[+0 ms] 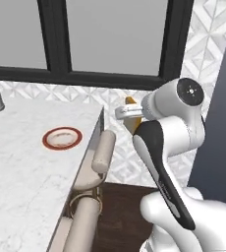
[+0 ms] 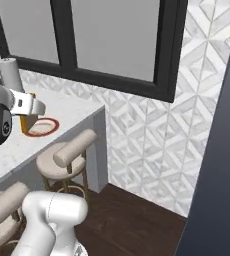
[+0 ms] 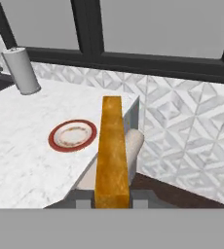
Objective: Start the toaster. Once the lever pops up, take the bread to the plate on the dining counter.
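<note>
My gripper (image 1: pixel 129 114) is shut on the bread (image 1: pixel 130 102), a golden-tan slice held on edge between the fingers (image 3: pixel 86 201). In the hand view the bread (image 3: pixel 112 151) runs up the middle of the picture. The red-rimmed plate (image 1: pixel 62 138) lies bare on the white marble dining counter (image 1: pixel 21 172), near its end edge. I hold the bread just beyond that end edge, above the stools, with the plate (image 3: pixel 72 135) to its left. From the right base view the bread (image 2: pixel 26 122) hangs in front of the plate (image 2: pixel 43 128). The toaster is out of view.
Beige round stools (image 1: pixel 102 150) stand under the counter's overhang, below my hand. A grey paper-towel roll (image 3: pixel 21 70) is upright at the counter's far side. A tiled wall (image 2: pixel 152 140) with a black-framed window closes the back, and dark wood floor (image 2: pixel 132 225) lies below.
</note>
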You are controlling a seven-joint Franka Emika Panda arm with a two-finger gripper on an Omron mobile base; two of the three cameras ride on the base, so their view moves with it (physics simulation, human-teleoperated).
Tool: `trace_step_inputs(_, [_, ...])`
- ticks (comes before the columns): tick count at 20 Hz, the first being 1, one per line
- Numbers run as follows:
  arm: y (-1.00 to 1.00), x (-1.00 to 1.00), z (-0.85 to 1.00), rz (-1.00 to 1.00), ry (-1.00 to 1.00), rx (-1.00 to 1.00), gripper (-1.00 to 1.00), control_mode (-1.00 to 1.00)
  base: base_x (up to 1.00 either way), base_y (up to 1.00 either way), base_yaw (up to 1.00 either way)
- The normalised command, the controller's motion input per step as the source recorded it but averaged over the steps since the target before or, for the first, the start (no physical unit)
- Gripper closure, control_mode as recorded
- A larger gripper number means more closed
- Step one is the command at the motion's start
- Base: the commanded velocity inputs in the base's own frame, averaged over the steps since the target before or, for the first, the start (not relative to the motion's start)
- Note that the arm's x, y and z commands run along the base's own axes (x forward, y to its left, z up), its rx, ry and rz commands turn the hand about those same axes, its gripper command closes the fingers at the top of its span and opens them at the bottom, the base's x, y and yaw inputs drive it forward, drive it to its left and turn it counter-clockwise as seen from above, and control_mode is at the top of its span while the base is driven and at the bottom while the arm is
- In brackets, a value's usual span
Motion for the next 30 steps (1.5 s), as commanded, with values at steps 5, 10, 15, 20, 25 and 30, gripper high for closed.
trace_step_inputs(5, [0.00,0.00,0.00,0.00,0.00,0.00,1.00,1.00,0.50,-0.60,0.62])
trace_step_inputs(10, [0.00,0.00,0.00,0.00,0.00,0.00,1.00,1.00,0.18,-0.55,0.72])
trace_step_inputs(15, [0.00,0.00,0.00,0.00,0.00,0.00,1.00,1.00,0.39,-0.41,0.65])
trace_step_inputs(20, [0.00,0.00,0.00,0.00,0.00,0.00,1.00,1.00,0.69,-0.64,0.60])
trace_step_inputs(25, [0.00,0.00,0.00,0.00,0.00,0.00,1.00,1.00,0.31,-0.54,0.47])
trace_step_inputs(30, [0.00,0.00,0.00,0.00,0.00,0.00,1.00,1.00,0.38,-0.02,0.23])
